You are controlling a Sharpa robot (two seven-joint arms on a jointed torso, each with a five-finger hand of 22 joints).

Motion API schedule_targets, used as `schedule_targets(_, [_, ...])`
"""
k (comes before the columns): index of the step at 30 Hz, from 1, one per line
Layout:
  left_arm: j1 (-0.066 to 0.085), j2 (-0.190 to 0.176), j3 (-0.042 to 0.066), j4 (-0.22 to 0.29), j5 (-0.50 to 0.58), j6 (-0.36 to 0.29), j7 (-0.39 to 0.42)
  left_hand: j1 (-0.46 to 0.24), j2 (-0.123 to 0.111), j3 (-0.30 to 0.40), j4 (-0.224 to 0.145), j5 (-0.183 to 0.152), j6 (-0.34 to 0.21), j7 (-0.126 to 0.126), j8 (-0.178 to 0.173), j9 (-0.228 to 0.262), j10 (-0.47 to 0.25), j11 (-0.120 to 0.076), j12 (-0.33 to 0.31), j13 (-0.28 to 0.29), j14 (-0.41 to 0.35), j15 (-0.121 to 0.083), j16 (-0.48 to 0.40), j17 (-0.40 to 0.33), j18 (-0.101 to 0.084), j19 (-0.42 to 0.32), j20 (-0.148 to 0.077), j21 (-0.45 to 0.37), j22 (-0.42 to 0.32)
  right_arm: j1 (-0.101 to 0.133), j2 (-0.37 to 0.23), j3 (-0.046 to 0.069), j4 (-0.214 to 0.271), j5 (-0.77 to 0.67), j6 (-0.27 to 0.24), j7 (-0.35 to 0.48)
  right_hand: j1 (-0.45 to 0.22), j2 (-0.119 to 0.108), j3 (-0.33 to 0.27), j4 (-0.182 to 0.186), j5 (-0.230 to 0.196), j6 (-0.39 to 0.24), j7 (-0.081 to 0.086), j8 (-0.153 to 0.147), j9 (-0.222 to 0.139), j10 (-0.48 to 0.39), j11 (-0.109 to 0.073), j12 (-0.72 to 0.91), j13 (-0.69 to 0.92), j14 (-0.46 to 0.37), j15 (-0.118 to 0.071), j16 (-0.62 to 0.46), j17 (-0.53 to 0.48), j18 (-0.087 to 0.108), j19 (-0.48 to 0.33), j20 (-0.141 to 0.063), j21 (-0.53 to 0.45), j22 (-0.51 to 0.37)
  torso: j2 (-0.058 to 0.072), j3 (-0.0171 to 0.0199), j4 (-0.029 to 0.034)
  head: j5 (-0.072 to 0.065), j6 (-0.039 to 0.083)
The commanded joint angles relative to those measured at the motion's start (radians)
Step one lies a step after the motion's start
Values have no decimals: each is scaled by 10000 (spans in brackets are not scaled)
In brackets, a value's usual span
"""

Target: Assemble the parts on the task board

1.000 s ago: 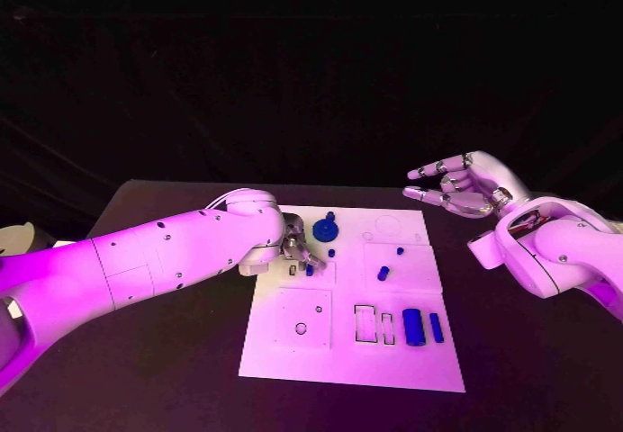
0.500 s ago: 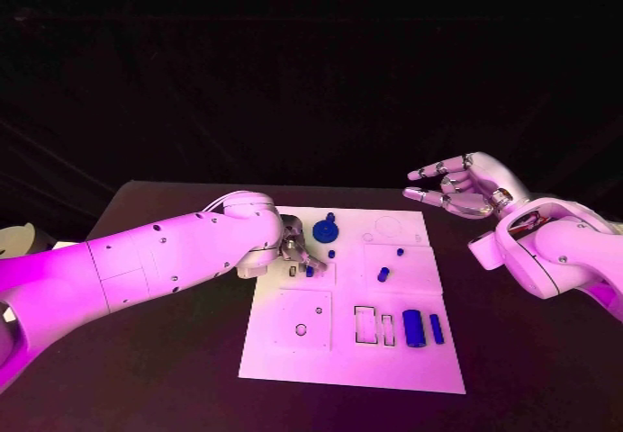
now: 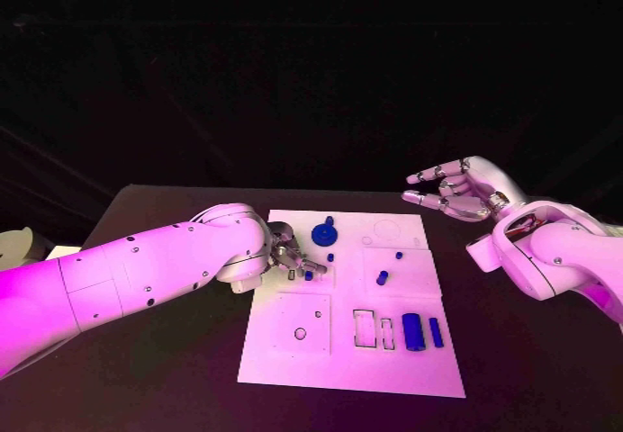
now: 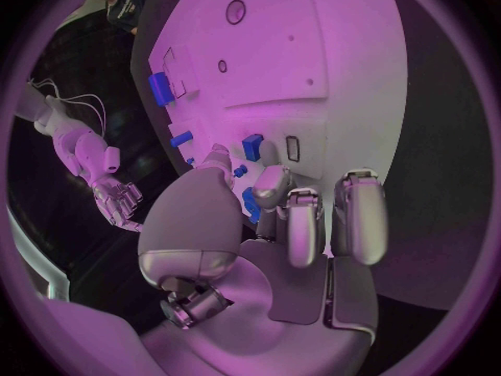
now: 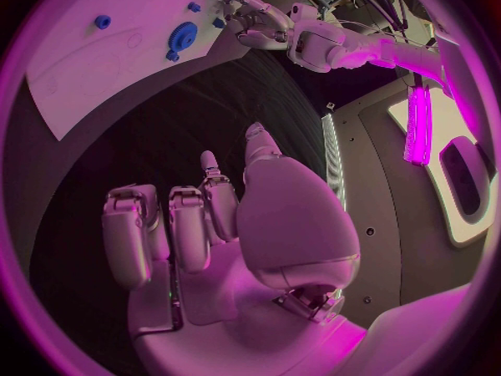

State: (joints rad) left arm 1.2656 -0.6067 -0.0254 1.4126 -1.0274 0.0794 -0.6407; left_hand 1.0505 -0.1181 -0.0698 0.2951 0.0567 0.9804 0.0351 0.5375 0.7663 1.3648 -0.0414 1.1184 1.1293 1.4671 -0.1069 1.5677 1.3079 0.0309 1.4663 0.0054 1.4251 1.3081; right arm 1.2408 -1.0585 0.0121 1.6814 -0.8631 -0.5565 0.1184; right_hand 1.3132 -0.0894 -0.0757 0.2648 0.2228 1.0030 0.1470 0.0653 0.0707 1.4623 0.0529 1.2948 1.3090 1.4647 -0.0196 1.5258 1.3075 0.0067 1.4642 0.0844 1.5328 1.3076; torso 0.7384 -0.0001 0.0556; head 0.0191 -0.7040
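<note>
The left hand (image 3: 288, 259) is low over the task board (image 3: 293, 355), at about 10 o'clock from the board's centre, fingers curled above a small blue part (image 3: 309, 274) standing free on its plate. In the left wrist view a blue piece (image 4: 250, 204) shows between the thumb and the fingers, but it is not pinched. My reading is that the step in hand is drawing back from this small part near the blue gear (image 3: 323, 235), which lies at 12 o'clock on the board, just beyond the hand.

The right hand (image 3: 457, 192) hovers off the board above the tabletop (image 3: 156, 360) at about 2 o'clock, fingers apart and loosely curved, holding nothing.

Next, the hand probably draws away, leaving the part where it stands; the fingers hide the part, so alignment is hard to judge.

Other parts lie nearby: a small blue peg (image 3: 382, 278) near the board's middle, a smaller one (image 3: 399, 253) beyond it, and a large blue block (image 3: 413, 330) with a slim bar (image 3: 437, 331) at 4 o'clock, beside open rectangular slots (image 3: 365, 327). The gear is close enough to be nudged.
</note>
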Motion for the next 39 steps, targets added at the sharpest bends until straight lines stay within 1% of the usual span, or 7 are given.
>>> schedule_targets(1, [29,-135,50,130,1249,-940,69,-115,-178,-232,15,-18,15,-82,51,-56,-87,6,-58,-62,1037,93,31,2629,192,91,75,-71,842,-5,37,-8,-59,4,142,110,-90,25,-54,-22,34,-26,-47,3,17,-45,37,-61,1214,864,27,-34,1792,105,682,46,-35,1965,-3,-3,8,-2,22])
schedule_targets(10, [205,-691,239,247,1443,-559,57,213,-116,-272,-12,-53,-4,-73,43,-147,-148,11,-140,-190,1037,97,31,2629,217,56,80,-173,745,-14,116,-36,-183,32,179,139,-92,27,-59,-20,36,-26,-47,3,17,-41,37,-51,1219,864,27,-33,1794,104,685,46,-32,1970,13,-1,18,-4,111])
schedule_targets(17, [777,-830,328,-64,1411,286,190,1888,556,405,-128,468,-841,348,-808,-1011,-633,342,-909,-1053,1037,356,31,2629,302,-128,275,-556,381,-17,146,-46,-256,36,191,149,-93,32,-67,-17,42,-27,-47,3,17,-40,36,-48,1219,865,27,-33,1796,105,682,45,-35,1965,28,0,-13,41,128])
schedule_targets(19, [994,-727,334,-393,1367,535,271,2082,565,512,-79,463,-838,430,-1001,-1336,-681,422,-1001,-1203,1037,427,31,2629,309,-136,361,-597,356,-18,150,-48,-276,35,192,149,-93,32,-67,-17,42,-27,-47,3,17,-40,36,-48,1219,865,27,-33,1796,105,682,45,-35,1965,22,-2,-10,28,133])
schedule_targets(24, [1199,-303,321,-1244,935,803,385,1787,499,376,-28,424,-772,475,-1155,-1694,-661,467,-978,-1271,1037,480,31,2629,307,-113,425,-590,385,-18,162,-51,-302,26,190,155,-93,32,-67,-17,42,-27,-47,3,17,-40,36,-48,1219,865,27,-33,1796,105,682,45,-35,1965,25,6,13,16,158])
schedule_targets(28, [1257,88,249,-1902,583,1144,320,718,546,-241,-14,-84,-423,366,-1085,-1935,-471,401,-718,-1131,1037,422,31,2629,278,-34,410,-482,520,-19,195,-52,-328,23,196,167,-89,41,-70,-17,50,-26,-47,4,17,-35,36,-38,1224,867,27,-28,1805,102,687,45,-30,1974,29,-10,-13,26,168])
schedule_targets(39, [1252,923,-40,-3101,-367,2376,212,1091,599,-318,-53,-67,-257,317,-1068,-2126,-372,338,-556,-1048,1037,381,31,2629,230,72,352,-317,708,-25,227,-56,-326,13,244,203,-84,49,-73,-18,58,-25,-48,4,17,-36,35,-41,1222,867,26,-27,1808,101,690,45,-28,1978,53,-15,-15,52,138])
